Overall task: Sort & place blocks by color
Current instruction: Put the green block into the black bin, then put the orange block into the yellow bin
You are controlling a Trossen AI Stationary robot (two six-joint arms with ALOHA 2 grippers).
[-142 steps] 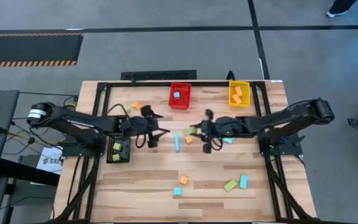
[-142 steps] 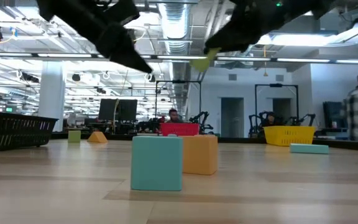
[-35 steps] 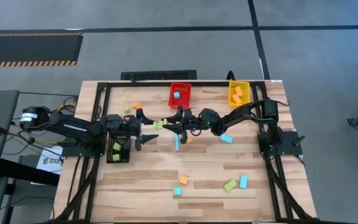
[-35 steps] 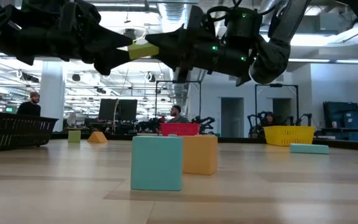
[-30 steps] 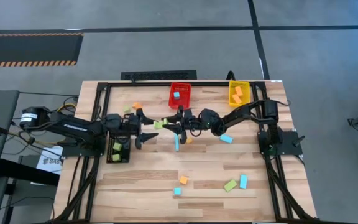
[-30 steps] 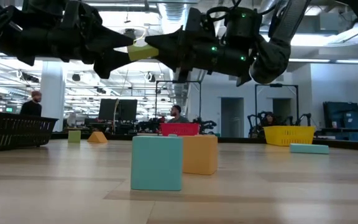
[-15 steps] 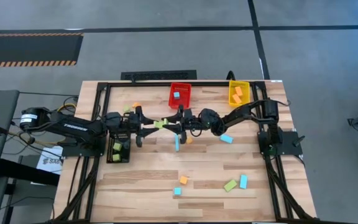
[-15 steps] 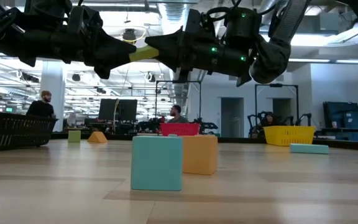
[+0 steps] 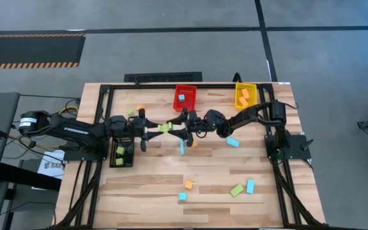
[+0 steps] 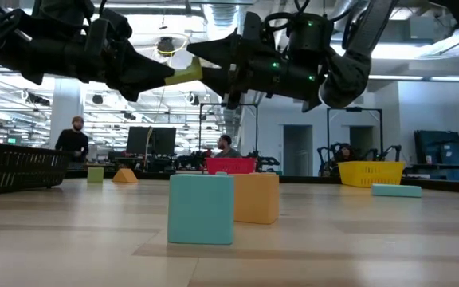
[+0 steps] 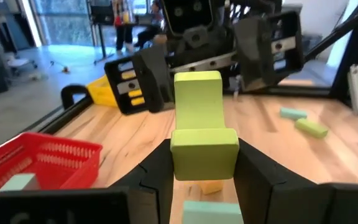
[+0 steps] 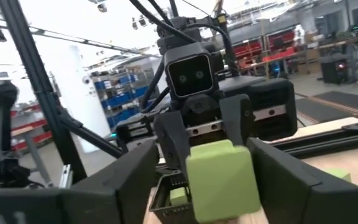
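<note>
The wooden table (image 9: pixel 197 182) carried the two arms, which met nose to nose above its middle, in front of the red bin (image 9: pixel 184 98). The yellow bin (image 9: pixel 245 95) stood at the far right edge and the black bin (image 9: pixel 121 154) sat at the left beneath the left arm. The left gripper (image 9: pixel 153 131) pinched one end of a lime green bar (image 9: pixel 165 128), held clear of the tabletop; the left wrist view showed both fingers pressed against the bar's sides (image 11: pixel 202 140). The right gripper (image 9: pixel 179 131) faced it with its fingers spread wide on either side of the bar's other end, apart from it. Loose blocks lay around: a light blue bar (image 9: pixel 182 147) under the grippers, a light blue block (image 9: pixel 232 142) to the right, and an orange cube (image 9: pixel 188 184) nearer the front.
</note>
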